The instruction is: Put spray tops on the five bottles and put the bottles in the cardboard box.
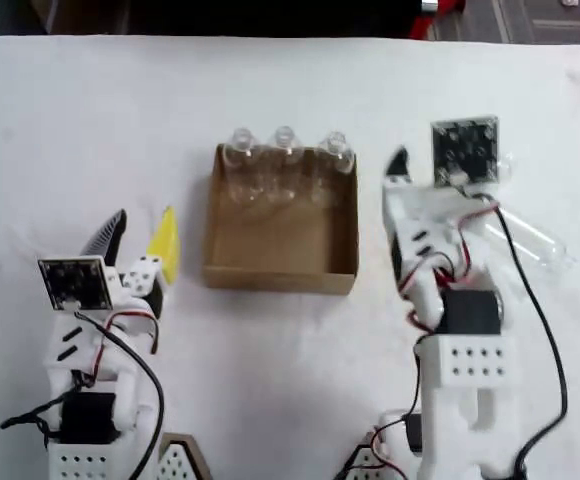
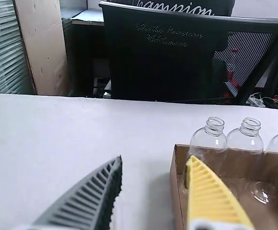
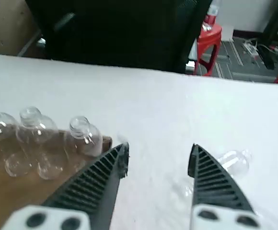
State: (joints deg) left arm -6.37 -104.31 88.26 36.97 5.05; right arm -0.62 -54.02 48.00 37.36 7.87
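grey and yellow ribbed fingers of the left gripper [image 2: 154, 163] stand apart, holding nothing, just left of the open brown cardboard box [image 1: 280, 275]. the right gripper [image 3: 159, 148], with dark ribbed fingers, is likewise spread and empty, right of the box. three clear plastic bottles [image 1: 285, 160] line the box's far wall, necks open. a fourth clear bottle [image 1: 530, 240] lies on the white table [image 1: 90, 120], right of that gripper.

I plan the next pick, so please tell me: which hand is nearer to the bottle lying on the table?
Right. The right hand is just beside the lying bottle; the left hand is across the cardboard box from it.
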